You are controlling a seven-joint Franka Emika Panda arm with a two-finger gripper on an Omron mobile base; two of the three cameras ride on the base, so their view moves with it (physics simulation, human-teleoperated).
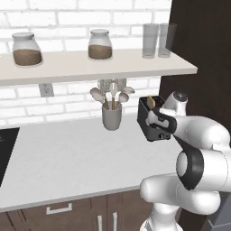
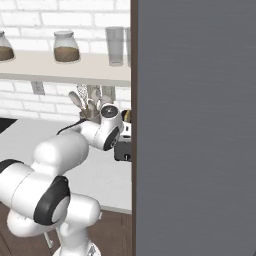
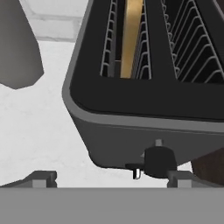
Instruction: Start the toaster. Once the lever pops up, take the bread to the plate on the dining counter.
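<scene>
Early days: bread [image 3: 131, 37] sits in the toaster [image 3: 144, 109], lever [image 3: 159, 161] at 6 o'clock, gripper [image 3: 111, 180] fingers apart, nothing held.

Matt dark toaster [image 3: 131, 118] with thin wire slot racks, smooth white counter [image 1: 67, 158], glass jars [image 1: 27, 48]

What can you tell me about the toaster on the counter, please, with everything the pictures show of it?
The toaster is a small, boxy, dark grey appliance, matte as it looks, with rounded lower edges. It stands upright on the white wall counter beside the grey utensil cup, under the shelf. Its top has two long slots lined with wire racks; the bread stands in one slot, the other is empty. A dark lever knob sits low on the near end face. The gripper is close to that end, fingertips either side below it.
</scene>
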